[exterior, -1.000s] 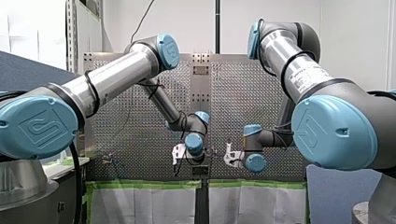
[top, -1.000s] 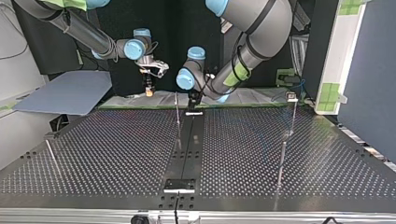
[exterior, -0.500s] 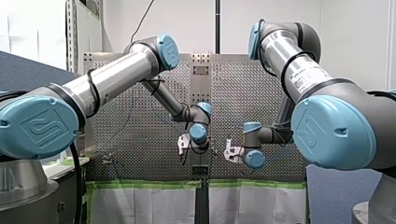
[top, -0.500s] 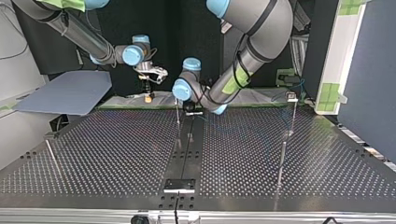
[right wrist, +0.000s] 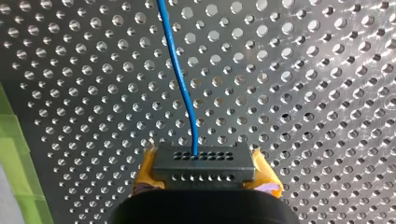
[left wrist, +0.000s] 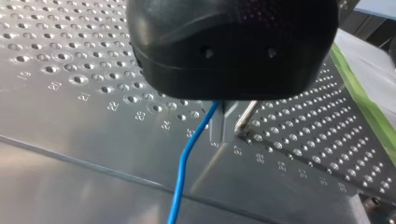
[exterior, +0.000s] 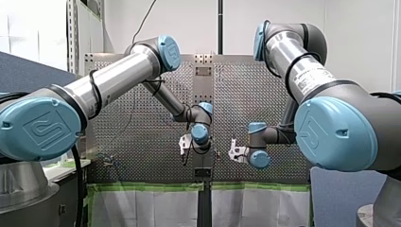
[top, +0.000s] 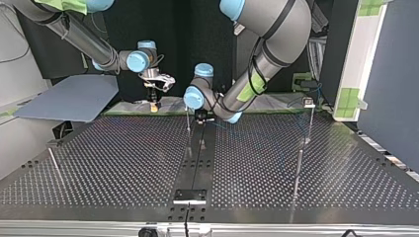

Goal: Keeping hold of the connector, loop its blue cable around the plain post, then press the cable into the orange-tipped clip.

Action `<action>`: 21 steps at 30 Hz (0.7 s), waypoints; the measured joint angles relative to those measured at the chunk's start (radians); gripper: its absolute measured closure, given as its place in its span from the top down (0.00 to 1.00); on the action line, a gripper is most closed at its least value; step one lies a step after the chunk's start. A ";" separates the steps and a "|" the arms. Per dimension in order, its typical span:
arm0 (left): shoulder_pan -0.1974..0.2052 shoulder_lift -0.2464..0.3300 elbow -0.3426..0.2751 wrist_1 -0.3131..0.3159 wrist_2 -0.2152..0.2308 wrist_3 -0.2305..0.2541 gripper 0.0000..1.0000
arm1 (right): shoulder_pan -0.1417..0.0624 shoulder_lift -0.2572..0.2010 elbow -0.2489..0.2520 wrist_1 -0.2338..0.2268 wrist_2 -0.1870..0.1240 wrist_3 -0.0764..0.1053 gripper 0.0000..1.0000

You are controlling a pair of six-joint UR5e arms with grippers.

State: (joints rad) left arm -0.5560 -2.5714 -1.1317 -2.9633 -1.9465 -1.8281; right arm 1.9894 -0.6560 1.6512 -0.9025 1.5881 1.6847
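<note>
The black connector (right wrist: 204, 165) sits between the yellow pads (right wrist: 264, 179) of my right gripper (right wrist: 204, 179), which is shut on it. Its blue cable (right wrist: 184, 88) runs away over the perforated plate. In the top view my right gripper (top: 154, 102) hangs low at the table's far edge, left of centre. My left gripper (top: 201, 116) is down at the plate beside a thin plain post (top: 188, 122). In the left wrist view its metal fingers (left wrist: 223, 125) are together with the blue cable (left wrist: 187, 158) coming out right beside them, and the post (left wrist: 246, 115) stands just next to them.
More thin rods rise from the perforated table (top: 123, 168): one at the top view's left (top: 54, 165), two at its right (top: 299, 165), the farther one carrying a small clip head (top: 309, 102). A dark central rail (top: 196, 163) runs toward the camera. Green tape (right wrist: 18, 163) edges the plate.
My left gripper swung toward the top view's left and rose beside the plain post. My right gripper drifted slightly left and higher there, connector still held.
</note>
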 joint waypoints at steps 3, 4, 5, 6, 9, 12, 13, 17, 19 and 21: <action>0.000 0.000 0.000 0.000 0.000 -0.001 0.00 | -0.003 0.000 -0.004 0.002 -0.003 0.000 0.00; 0.000 0.000 0.000 -0.001 0.001 -0.001 0.00 | -0.004 0.001 -0.005 0.002 -0.004 0.000 0.00; 0.001 0.000 0.000 -0.001 0.001 -0.001 0.00 | -0.005 0.001 -0.006 0.003 -0.004 0.000 0.00; 0.001 0.000 0.000 -0.001 0.001 -0.001 0.00 | -0.005 0.001 -0.006 0.003 -0.004 0.000 0.00; 0.001 0.000 -0.001 -0.002 0.001 -0.002 0.00 | -0.006 0.001 -0.007 0.004 -0.005 0.000 0.00; 0.001 0.000 -0.004 -0.003 0.001 -0.002 0.00 | -0.007 0.002 -0.007 0.003 -0.005 0.000 0.00; 0.001 0.000 -0.005 -0.004 0.001 -0.002 0.00 | -0.008 0.002 -0.007 0.003 -0.005 0.000 0.00; 0.000 0.000 -0.009 -0.008 0.001 -0.002 0.00 | -0.010 0.002 -0.007 0.001 -0.007 0.000 0.00; 0.000 0.000 -0.012 -0.013 0.000 -0.002 0.00 | -0.011 0.003 -0.007 0.002 -0.010 0.000 0.00; 0.000 0.000 -0.016 -0.020 0.000 -0.002 0.00 | -0.014 0.003 -0.007 0.004 -0.013 0.002 0.00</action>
State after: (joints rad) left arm -0.5556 -2.5714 -1.1481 -2.9832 -1.9468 -1.8300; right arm 1.9752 -0.6533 1.6438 -0.8987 1.5748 1.6862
